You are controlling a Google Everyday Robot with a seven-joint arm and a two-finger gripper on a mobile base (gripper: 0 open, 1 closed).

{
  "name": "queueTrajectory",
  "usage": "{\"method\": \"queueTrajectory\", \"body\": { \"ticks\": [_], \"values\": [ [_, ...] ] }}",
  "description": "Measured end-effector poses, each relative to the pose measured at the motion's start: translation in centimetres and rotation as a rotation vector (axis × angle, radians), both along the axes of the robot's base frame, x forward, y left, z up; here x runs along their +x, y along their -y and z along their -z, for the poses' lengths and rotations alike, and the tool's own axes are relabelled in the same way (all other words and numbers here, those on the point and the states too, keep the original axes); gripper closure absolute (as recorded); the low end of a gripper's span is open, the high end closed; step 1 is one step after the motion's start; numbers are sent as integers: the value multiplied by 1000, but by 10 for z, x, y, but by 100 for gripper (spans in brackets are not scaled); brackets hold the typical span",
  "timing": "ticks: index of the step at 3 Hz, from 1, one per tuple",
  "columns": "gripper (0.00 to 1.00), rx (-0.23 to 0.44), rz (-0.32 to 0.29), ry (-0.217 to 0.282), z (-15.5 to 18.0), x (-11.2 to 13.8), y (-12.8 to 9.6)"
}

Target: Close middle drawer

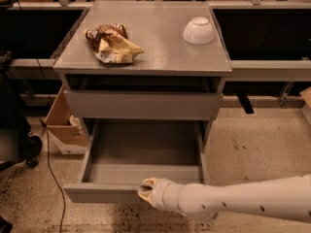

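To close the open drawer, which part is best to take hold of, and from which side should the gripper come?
The open drawer's front panel, near its middle, coming from the front. It is a wide flat face with no visible handle, so a centred push should slide it in straight. The gripper is at that panel's top edge.
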State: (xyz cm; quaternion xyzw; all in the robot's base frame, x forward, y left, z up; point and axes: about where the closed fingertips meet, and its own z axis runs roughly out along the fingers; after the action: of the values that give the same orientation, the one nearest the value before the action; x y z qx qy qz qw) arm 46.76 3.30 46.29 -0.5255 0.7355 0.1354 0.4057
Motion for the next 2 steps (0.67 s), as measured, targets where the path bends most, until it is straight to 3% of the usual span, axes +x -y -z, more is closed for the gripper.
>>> {"method": "queueTrajectory", "body": {
  "ticks": [1,2],
  "values": [
    [78,0,0,0,0,0,0],
    [55,29,16,83,-49,39,1]
  ]
}}
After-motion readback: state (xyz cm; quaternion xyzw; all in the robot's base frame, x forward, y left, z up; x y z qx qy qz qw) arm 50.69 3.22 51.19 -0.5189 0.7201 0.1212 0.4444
